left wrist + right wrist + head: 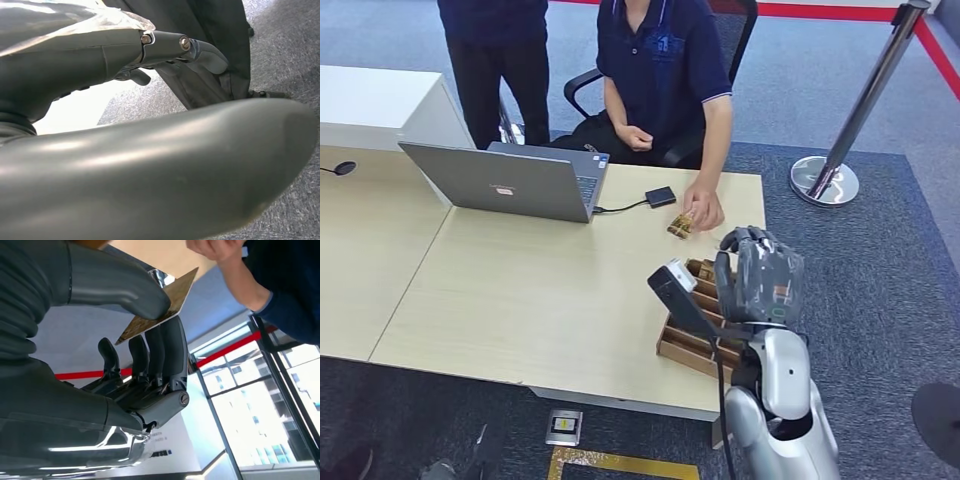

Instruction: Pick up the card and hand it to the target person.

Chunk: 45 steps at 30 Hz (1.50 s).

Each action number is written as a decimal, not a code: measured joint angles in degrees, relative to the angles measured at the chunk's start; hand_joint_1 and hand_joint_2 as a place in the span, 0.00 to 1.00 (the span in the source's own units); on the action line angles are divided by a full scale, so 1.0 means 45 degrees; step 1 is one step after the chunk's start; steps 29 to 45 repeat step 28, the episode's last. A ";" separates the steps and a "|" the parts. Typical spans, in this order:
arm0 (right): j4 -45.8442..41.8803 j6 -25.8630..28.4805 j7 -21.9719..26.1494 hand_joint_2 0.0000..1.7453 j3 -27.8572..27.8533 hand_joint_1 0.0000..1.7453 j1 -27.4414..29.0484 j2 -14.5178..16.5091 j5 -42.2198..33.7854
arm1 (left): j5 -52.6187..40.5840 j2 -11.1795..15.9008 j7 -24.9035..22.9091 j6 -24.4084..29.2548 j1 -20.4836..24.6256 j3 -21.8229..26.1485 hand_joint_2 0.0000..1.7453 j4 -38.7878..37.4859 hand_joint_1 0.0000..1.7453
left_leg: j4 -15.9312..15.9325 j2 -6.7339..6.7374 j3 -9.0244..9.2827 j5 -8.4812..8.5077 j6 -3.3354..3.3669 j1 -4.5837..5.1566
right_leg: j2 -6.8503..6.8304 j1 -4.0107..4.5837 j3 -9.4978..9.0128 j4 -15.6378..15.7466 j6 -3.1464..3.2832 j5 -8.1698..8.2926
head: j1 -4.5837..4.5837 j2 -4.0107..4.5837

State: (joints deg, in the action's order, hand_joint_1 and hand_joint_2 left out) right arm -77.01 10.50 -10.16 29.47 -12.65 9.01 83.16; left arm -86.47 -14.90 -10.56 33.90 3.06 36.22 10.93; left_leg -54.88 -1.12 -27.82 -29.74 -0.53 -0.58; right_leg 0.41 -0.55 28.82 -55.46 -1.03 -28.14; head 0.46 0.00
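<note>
In the right wrist view my right hand (pixel 151 355) pinches a brown patterned card (pixel 160 302) between the thumb and the fingers (pixel 171 347). The card's far corner points at the seated person's hand (pixel 213 247), close to it; I cannot tell whether they touch. From the head view my right hand (pixel 761 275) is raised over the table's right end, above a wooden card rack (pixel 690 335). The person's hand (pixel 706 208) rests on the table just beyond, beside another small brown card (pixel 681 225). My left hand (pixel 162 170) hangs low over grey carpet, holding nothing.
An open laptop (pixel 509 180) and a small black box (pixel 660 196) on its cable sit at the table's (pixel 531 290) far side. A second person (pixel 497 60) stands behind the laptop. A stanchion base (pixel 824 180) stands on the carpet to the right.
</note>
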 joint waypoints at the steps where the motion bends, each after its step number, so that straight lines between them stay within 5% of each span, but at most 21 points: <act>1: 0.0002 -0.0025 0.0000 1.00 0.0052 0.69 -0.0163 0.0000 -0.0049 | -0.0009 0.0001 0.0000 0.0000 0.0000 0.0000 0.00 0.0000 0.00 | 0.0000 0.0000 0.0000 0.0001 0.0000 0.0000 | 0.0000 0.0000 -0.0001 0.0000 0.0000 0.0000 | 0.0000 0.0000; 9: 0.1065 0.0063 -0.0053 1.00 0.0168 0.74 -0.1728 0.0312 -0.0671 | -0.0137 0.0002 0.0051 0.0002 0.0018 -0.0001 0.00 0.0000 0.00 | 0.0000 0.0001 -0.0001 0.0003 0.0001 0.0000 | 0.0000 0.0000 -0.0002 -0.0005 0.0002 0.0002 | 0.0000 0.0000; 22: 0.8062 0.1839 -0.0975 1.00 -0.0478 0.70 -0.5578 0.1447 0.0066 | -0.0112 0.0002 0.0068 0.0002 0.0071 -0.0101 0.00 -0.0006 0.00 | -0.0006 0.0007 0.0000 0.0014 0.0002 0.0000 | 0.0000 0.0000 -0.0002 -0.0006 0.0007 0.0009 | 0.0001 0.0000; 28: 0.9727 0.1968 -0.1211 1.00 -0.0790 0.69 -0.5858 0.1595 0.0508 | -0.0104 0.0002 0.0068 0.0005 0.0081 -0.0102 0.00 -0.0015 0.00 | -0.0006 0.0006 -0.0001 0.0013 0.0003 0.0000 | 0.0000 0.0000 -0.0002 -0.0005 0.0006 0.0009 | 0.0000 0.0000; 45: 0.9727 0.1968 -0.1211 1.00 -0.0790 0.69 -0.5858 0.1595 0.0508 | -0.0104 0.0002 0.0068 0.0005 0.0081 -0.0102 0.00 -0.0015 0.00 | -0.0006 0.0006 -0.0001 0.0013 0.0003 0.0000 | 0.0000 0.0000 -0.0002 -0.0005 0.0006 0.0009 | 0.0000 0.0000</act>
